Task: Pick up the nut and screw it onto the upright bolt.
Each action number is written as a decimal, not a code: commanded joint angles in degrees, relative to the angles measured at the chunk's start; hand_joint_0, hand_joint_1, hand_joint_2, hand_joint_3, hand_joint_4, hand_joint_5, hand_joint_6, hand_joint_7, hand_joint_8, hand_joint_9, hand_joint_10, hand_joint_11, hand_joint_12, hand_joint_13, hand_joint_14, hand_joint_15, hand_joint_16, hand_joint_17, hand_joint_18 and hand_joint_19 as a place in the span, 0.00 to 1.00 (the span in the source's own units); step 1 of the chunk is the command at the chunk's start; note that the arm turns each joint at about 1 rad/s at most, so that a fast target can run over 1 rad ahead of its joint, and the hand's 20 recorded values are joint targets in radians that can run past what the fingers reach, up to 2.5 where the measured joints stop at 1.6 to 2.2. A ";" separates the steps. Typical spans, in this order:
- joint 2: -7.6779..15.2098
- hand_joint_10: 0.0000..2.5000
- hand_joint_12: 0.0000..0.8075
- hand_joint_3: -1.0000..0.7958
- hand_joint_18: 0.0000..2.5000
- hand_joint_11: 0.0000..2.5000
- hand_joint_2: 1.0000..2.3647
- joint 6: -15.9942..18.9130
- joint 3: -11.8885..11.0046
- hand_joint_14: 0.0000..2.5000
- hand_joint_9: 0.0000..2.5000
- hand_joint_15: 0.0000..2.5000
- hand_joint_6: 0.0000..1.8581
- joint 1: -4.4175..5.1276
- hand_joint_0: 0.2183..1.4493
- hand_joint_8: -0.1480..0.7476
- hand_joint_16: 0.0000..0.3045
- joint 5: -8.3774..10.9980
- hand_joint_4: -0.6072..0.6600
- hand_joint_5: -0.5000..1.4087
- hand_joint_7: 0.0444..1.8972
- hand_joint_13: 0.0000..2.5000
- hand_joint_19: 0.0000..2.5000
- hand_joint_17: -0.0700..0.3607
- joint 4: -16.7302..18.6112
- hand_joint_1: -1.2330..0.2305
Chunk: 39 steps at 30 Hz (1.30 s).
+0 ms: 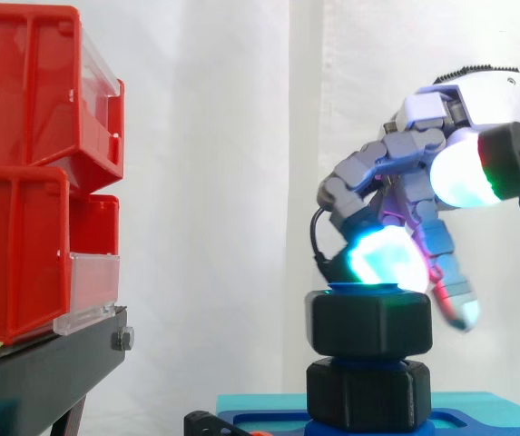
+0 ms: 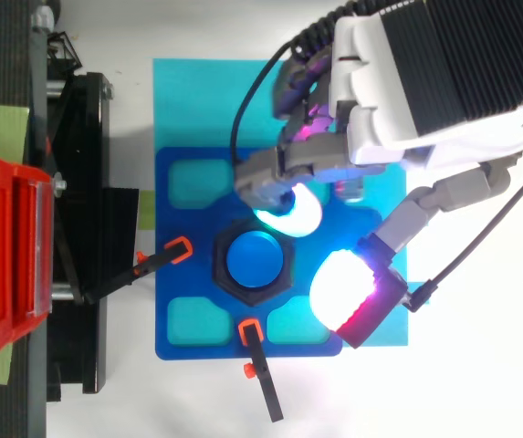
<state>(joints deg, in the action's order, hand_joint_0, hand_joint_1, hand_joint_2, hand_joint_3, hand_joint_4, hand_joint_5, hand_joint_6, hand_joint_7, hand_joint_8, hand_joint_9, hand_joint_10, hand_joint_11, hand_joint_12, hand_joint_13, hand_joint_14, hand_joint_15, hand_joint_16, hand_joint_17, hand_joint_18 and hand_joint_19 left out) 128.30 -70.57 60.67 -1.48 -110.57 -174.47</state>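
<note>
Looking level across the work, you find the black nut (image 1: pixel 368 320) seated on the upright blue bolt (image 2: pixel 256 260), near its top, with a second black hexagonal piece (image 1: pixel 368 392) just below it on the blue fixture plate (image 2: pixel 183 338). The robot hand (image 1: pixel 477 100) comes in from the right with its fingers bent downward; one cyan fingertip (image 1: pixel 387 256) rests on the nut's upper rim. The thumb pad (image 2: pixel 341 290), glowing white and red, stands raised and apart from the nut, so the robot hand is partly open and grips nothing. Two orange-tipped clamps (image 2: pixel 174 251) bear on the plate's edges. Red bins (image 1: pixel 24 182) sit on the black stand (image 1: pixel 42 372), well apart to the left.
</note>
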 commanded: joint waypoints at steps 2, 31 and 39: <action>0.02 0.00 0.27 0.28 0.45 0.08 0.00 0.00 -1.43 0.00 0.74 0.08 0.30 -0.28 0.24 0.41 0.09 -0.62 0.46 0.32 0.70 0.53 0.21 0.30 -0.96 0.62; 0.11 0.00 0.41 0.28 0.12 0.00 0.00 -0.35 -4.95 0.00 0.33 0.00 0.27 0.08 0.20 0.41 0.14 -0.09 0.59 0.19 0.31 0.21 0.10 0.38 0.36 0.63; 0.11 0.00 0.42 0.28 0.06 0.00 0.00 2.55 -0.11 0.00 0.26 0.00 0.27 1.92 0.19 0.40 0.14 2.20 0.57 0.18 0.29 0.17 0.05 0.38 6.60 0.64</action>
<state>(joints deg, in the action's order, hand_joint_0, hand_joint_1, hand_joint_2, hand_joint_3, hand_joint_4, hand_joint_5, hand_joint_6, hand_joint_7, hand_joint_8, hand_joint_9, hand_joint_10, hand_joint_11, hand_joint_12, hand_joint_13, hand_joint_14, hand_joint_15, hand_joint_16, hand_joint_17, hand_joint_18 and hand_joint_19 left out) 128.40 -68.59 59.25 -0.01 -108.93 -169.69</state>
